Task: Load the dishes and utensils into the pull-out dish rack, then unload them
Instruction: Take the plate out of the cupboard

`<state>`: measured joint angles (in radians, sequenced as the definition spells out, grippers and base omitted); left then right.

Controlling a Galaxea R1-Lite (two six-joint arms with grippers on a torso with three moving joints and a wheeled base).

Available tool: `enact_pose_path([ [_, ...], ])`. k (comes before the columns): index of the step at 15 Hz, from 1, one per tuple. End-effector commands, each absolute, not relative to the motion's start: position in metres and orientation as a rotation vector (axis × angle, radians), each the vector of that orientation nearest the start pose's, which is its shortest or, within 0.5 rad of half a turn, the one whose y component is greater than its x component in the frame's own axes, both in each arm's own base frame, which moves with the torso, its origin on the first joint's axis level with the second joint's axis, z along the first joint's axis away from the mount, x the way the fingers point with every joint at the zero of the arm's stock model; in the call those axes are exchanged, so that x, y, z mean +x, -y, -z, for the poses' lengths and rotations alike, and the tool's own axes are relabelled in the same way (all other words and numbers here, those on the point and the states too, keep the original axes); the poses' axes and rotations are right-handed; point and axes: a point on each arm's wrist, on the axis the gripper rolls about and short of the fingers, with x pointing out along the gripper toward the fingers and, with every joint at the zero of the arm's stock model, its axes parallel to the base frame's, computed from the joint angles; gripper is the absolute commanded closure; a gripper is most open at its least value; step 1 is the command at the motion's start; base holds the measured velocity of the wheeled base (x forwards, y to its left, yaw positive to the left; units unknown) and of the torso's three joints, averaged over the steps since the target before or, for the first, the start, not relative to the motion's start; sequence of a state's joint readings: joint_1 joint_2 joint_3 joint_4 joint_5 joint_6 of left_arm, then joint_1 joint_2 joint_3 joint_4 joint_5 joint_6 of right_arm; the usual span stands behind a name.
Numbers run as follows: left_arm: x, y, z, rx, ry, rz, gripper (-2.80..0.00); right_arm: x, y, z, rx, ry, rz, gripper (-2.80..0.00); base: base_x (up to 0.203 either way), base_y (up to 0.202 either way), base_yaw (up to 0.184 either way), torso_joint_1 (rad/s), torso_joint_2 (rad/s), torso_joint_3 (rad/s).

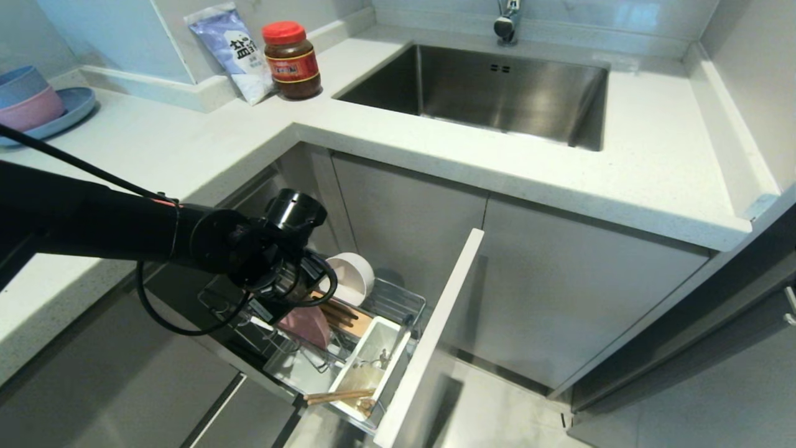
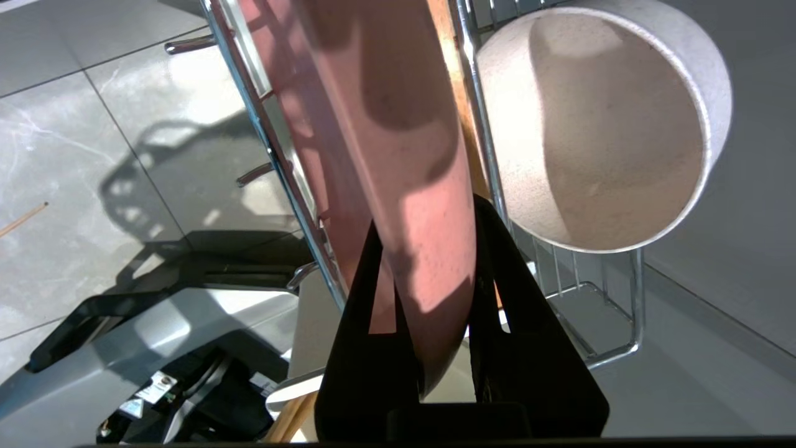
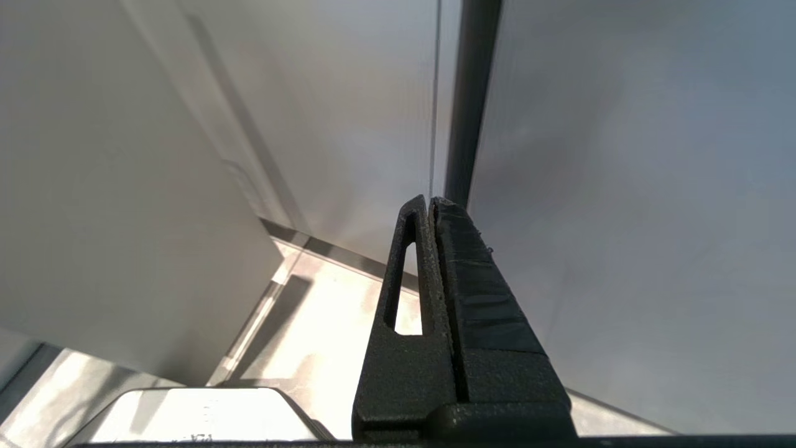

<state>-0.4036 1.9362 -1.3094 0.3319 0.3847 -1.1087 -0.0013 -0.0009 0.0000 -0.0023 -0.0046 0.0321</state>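
The left gripper (image 2: 429,298) has its fingers pinched on the rim of the pink plate (image 2: 385,155) standing in the dish rack (image 1: 398,305), so a crooked lift could catch the prongs or knock the bowl (image 2: 597,130) just beside it.

— What has the left gripper (image 2: 429,261) got?

— The pale-pink plate (image 2: 385,155), standing on edge in the chrome wire rack (image 2: 273,155). One black finger (image 2: 367,323) sits on each face of its rim, pressed against it.

— And beside it?

— Just past the far finger, the cream-white bowl (image 2: 597,130) lies on its side, mouth turned toward the claw. Beyond the near finger, grey marble floor (image 2: 81,155) shows through the wires.
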Motion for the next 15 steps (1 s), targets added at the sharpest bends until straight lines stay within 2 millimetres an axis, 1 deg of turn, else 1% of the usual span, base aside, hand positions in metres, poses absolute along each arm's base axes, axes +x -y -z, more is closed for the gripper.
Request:
enact_pose_path([
  [1,0.324,0.129,-0.158,-0.671,-0.77,-0.463,0.0,-0.023,0.0,-0.075,0.032,0.005,0.006,0.0,0.0,0.0,0.0,0.0,0.0,0.0],
  [4,0.32,0.128,-0.166,-0.682,-0.755,-0.451,0.0,-0.023,0.0,-0.075,0.032,0.005,0.006,0.0,0.0,0.0,0.0,0.0,0.0,0.0],
  [6,0.313,0.126,-0.179,-0.701,-0.726,-0.43,0.0,-0.023,0.0,-0.075,0.032,0.005,0.006,0.0,0.0,0.0,0.0,0.0,0.0,0.0],
  [9,0.296,0.123,-0.208,-0.741,-0.665,-0.375,0.0,-0.023,0.0,-0.075,0.032,0.005,0.006,0.0,0.0,0.0,0.0,0.0,0.0,0.0],
  [13,0.27,0.123,-0.236,-0.776,-0.61,-0.299,0.0,-0.023,0.0,-0.075,0.032,0.005,0.006,0.0,0.0,0.0,0.0,0.0,0.0,0.0],
  [15,0.251,0.126,-0.251,-0.79,-0.586,-0.237,0.0,-0.023,0.0,-0.075,0.032,0.005,0.006,0.0,0.0,0.0,0.0,0.0,0.0,0.0],
])
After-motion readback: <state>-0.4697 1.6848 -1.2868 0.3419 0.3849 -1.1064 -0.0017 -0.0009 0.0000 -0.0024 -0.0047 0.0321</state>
